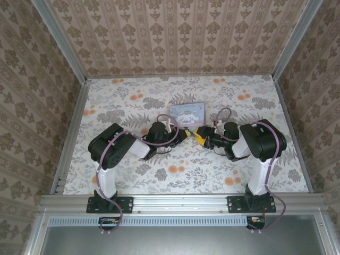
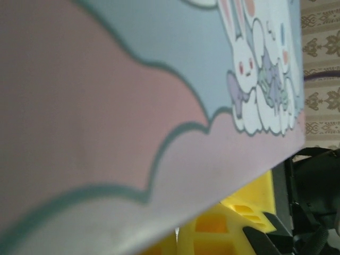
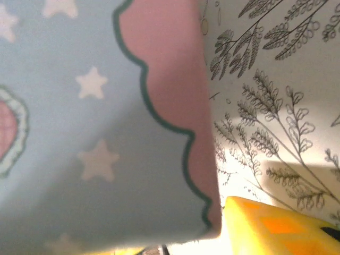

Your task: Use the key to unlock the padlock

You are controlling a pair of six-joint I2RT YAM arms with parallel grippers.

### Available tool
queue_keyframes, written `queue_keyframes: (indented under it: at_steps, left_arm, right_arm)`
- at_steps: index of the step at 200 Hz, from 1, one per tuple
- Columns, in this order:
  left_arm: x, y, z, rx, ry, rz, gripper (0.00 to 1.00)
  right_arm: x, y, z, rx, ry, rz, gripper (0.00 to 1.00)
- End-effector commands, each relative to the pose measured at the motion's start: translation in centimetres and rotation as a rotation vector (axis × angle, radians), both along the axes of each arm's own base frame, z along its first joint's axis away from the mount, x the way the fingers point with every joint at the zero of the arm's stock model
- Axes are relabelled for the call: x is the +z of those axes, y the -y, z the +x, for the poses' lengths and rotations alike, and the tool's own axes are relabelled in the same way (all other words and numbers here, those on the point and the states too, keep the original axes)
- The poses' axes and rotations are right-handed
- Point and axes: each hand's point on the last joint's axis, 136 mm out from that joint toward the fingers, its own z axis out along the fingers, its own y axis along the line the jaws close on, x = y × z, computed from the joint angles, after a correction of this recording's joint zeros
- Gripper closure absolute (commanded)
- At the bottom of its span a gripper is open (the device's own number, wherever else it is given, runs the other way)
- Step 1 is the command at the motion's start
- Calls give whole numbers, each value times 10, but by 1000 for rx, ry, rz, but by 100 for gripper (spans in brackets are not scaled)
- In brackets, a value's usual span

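Padlock hidden; left gripper (image 1: pixel 185 136) closed.

Both arms built alike, we note: left arm (image 1: pixel 114 154), right arm (image 1: pixel 260 146). Bulky black joint housings, white link tubes between them. Lilac cables (image 1: pixel 98 172) loop from base to elbow, with thinner loops near the wrists. Flat black base plates (image 1: pixel 110 204). Right gripper (image 1: pixel 197 134): black body, yellow moulded fingers (image 3: pixel 265 226) with squared, orange-shaded recesses.
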Motion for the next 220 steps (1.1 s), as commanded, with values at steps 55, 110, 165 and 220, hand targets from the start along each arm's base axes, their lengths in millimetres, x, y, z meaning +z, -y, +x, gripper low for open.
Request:
queue_keyframes:
  at_steps: [55,110,165,220]
  left_arm:
    - [-31,-11,-15,-95,-84,259,100]
    - [-29,-5,-14,-118,-99,257,100]
    - [-30,-1,-15,-135,-127,246,100]
    - [-27,2,-16,-147,-141,231,100]
  right_arm:
    - [-1,28,-33,4,47,-236,42]
    - [2,28,-54,121,203,-641,46]
    - [4,24,-58,191,458,-960,45]
    - [3,10,-49,247,539,-1161,46]
